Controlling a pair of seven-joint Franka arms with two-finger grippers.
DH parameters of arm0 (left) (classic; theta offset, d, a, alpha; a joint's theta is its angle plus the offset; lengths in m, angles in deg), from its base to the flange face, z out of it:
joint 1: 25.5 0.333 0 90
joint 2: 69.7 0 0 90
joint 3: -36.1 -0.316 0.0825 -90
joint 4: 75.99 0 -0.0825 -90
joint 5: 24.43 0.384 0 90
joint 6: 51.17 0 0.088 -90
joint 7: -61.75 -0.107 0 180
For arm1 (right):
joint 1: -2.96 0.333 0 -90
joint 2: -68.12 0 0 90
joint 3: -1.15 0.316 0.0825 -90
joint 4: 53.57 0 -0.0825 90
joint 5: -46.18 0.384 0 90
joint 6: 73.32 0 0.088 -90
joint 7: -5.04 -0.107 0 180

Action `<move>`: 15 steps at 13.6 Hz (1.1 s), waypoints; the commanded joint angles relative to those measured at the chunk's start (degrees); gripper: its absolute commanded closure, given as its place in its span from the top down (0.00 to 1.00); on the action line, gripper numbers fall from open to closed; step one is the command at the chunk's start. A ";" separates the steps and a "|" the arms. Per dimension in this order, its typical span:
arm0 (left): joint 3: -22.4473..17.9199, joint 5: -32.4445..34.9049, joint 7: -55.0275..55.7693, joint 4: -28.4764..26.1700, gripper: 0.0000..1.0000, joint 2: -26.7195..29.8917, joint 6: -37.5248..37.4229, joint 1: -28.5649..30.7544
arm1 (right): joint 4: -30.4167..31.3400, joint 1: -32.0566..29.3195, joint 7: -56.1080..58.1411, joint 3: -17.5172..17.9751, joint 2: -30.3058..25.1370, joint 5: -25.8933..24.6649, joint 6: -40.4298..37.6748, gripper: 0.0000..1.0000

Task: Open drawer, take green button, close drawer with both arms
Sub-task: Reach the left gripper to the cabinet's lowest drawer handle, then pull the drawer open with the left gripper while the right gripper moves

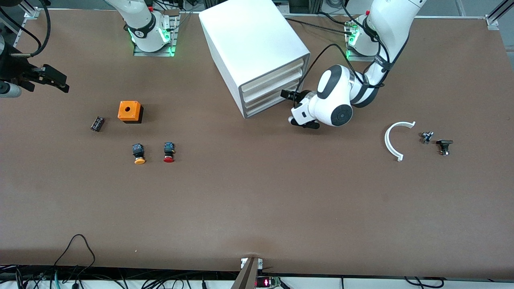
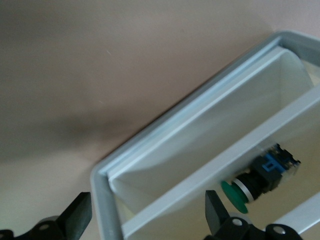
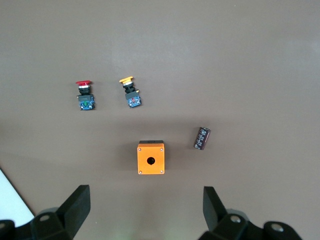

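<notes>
- The cabinet (image 1: 257,52) stands near the table edge along the robots' bases, about midway between the two bases, its front turned toward the left arm's end and partly toward the front camera.
- In the front view all three drawers look about flush and nothing inside them shows; the drawer (image 1: 273,105) is the lowest.
- The left gripper (image 1: 290,95) is right at the cabinet front, at the corner toward the left arm's end.
- Only the left wrist view looks into the cabinet front: the button (image 2: 260,177) lies on its side on a white tray (image 2: 280,135), and which drawer that is cannot be told from this view.
- Its long axis runs along the tray, green cap (image 2: 235,196) pointing toward the gripper, blue-black body pointing the other way.
- The left fingers (image 2: 77,215) are spread wide and hold nothing; one sits just in front of the cap, with no visible contact.
- The right gripper (image 1: 50,78) hangs at the table edge at the right arm's end, waiting.
- The right wrist view shows its fingers (image 3: 75,205) wide apart and empty over the orange box (image 3: 150,158), which has a round hole on top.
- The same view shows the dark cylinder (image 3: 202,138) beside the box, and the red button (image 3: 85,95) and yellow button (image 3: 130,92) side by side.
- Only the front view shows the white arc (image 1: 395,138) and two small dark parts (image 1: 435,142) near the left arm's end.
</notes>
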 commanded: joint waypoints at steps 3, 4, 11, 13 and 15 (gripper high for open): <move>2.01 -2.36 -3.63 -4.58 1.00 0.70 5.72 -0.63 | -1.34 0.38 1.49 0.35 5.15 0.84 0.33 1.00; 2.28 -2.36 -3.81 -5.38 1.00 0.43 7.56 -0.72 | -2.31 0.55 1.50 0.61 6.39 0.84 -0.20 1.00; 2.81 -2.27 -8.35 -5.48 0.98 0.51 8.98 -0.46 | -3.02 2.40 1.14 0.79 7.10 2.77 0.06 1.00; 2.89 -6.89 -15.56 -5.65 0.98 0.61 8.98 -0.46 | -3.11 2.49 1.23 0.79 7.89 5.14 0.06 1.00; 3.50 -9.47 -18.74 -6.17 0.98 0.43 9.24 -0.72 | -3.28 2.40 1.67 0.79 9.03 8.21 -0.29 1.00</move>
